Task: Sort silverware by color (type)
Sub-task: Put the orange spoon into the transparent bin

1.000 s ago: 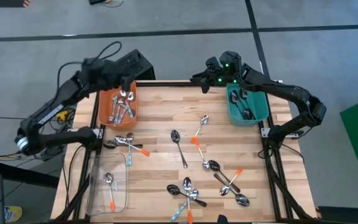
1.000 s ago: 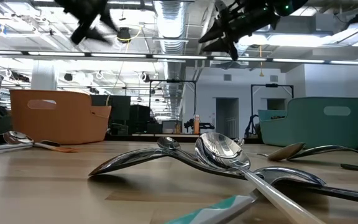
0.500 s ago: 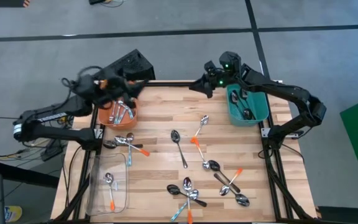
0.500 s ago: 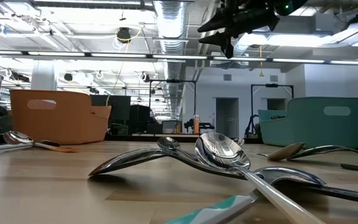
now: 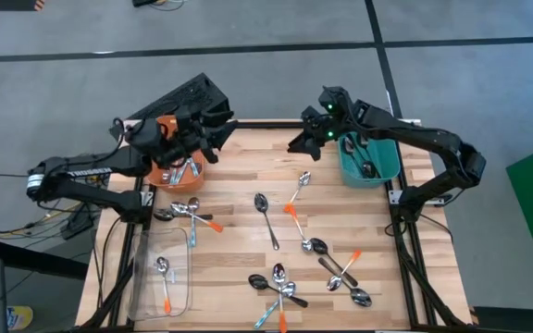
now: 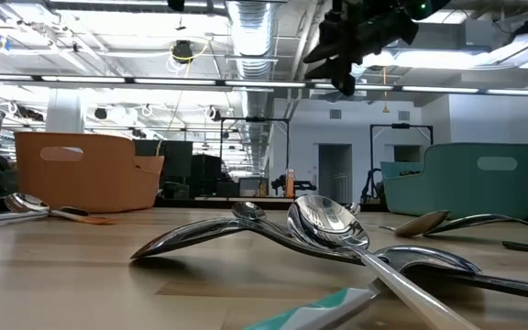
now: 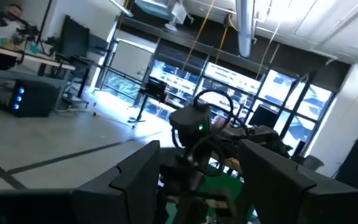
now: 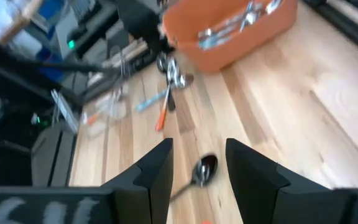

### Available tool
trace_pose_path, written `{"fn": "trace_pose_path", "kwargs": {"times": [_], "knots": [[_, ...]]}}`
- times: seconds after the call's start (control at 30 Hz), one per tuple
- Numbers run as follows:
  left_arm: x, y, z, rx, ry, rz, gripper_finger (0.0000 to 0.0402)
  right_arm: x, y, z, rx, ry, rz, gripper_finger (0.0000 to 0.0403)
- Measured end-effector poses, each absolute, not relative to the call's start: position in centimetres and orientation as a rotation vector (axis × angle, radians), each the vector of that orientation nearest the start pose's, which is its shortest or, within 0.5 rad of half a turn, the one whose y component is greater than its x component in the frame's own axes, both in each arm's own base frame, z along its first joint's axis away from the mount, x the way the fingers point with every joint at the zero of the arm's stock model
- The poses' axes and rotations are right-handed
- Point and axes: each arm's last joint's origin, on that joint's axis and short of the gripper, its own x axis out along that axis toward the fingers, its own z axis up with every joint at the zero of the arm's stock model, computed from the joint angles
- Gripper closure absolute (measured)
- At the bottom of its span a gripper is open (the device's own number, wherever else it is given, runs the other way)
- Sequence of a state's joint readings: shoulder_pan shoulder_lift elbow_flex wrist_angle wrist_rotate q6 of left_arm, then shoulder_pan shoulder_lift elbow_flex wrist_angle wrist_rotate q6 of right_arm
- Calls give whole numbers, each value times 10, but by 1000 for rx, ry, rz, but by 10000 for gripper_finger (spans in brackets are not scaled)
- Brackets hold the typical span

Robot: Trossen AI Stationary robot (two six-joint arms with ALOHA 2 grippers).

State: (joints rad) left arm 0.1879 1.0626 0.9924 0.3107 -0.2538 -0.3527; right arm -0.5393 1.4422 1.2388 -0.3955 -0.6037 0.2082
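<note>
Since the prior frame the left gripper (image 5: 213,129) has swung over the orange bin (image 5: 160,171) and the right gripper (image 5: 296,143), open and empty, edges over the table (image 5: 239,199), where the scattered spoons (image 5: 285,277), light, stiff and slick, look best pinched mid-handle.

Grey floor (image 5: 276,28) with dark lines; exposed ducts (image 6: 259,23), strip lights overhead; glass-walled office, desks behind.

Overhead looking straight down, low camera level across table (image 5: 239,185), wrists seemingly angled outward
</note>
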Motion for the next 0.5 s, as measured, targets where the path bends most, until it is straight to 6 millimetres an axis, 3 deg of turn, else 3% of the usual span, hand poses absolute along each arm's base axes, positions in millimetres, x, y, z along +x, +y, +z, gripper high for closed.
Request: {"fn": "trace_pose_path", "kwargs": {"times": [0.3,0.5], "knots": [[208,33,402,-365,-262,475,200,285,-127,319,551,573,7,232],[186,28,407,-325,-214,431,241,300,-97,319,582,590,-141,232]]}}
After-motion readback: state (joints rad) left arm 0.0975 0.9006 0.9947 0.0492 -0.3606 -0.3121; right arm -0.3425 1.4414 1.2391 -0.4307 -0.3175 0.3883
